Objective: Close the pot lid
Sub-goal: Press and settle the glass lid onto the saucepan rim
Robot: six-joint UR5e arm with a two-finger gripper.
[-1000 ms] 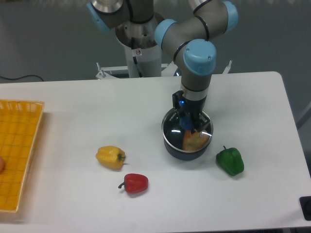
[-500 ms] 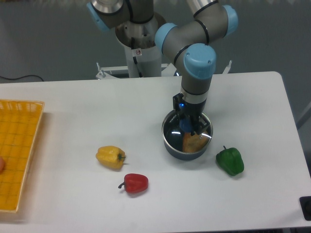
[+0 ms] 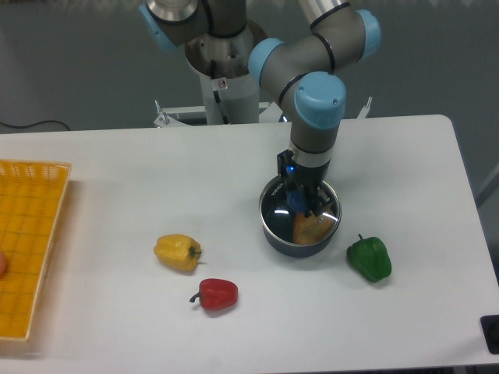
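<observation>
The dark blue-grey pot (image 3: 274, 231) stands right of the table's middle; its long handle is out of sight. The clear glass lid (image 3: 274, 209) lies level across the pot's rim, with something orange showing through the glass. My gripper (image 3: 300, 201) points straight down over the lid's centre. Its fingers sit close on either side of the blue knob (image 3: 299, 199) and look shut on it.
A green pepper (image 3: 369, 259) lies just right of the pot. A yellow pepper (image 3: 178, 252) and a red pepper (image 3: 216, 294) lie front left. A yellow mesh basket (image 3: 31, 245) sits at the left edge. The arm's base (image 3: 226, 78) stands behind the table.
The arm's wrist has shifted very slightly; the pot, the lid and the peppers stay where they were.
</observation>
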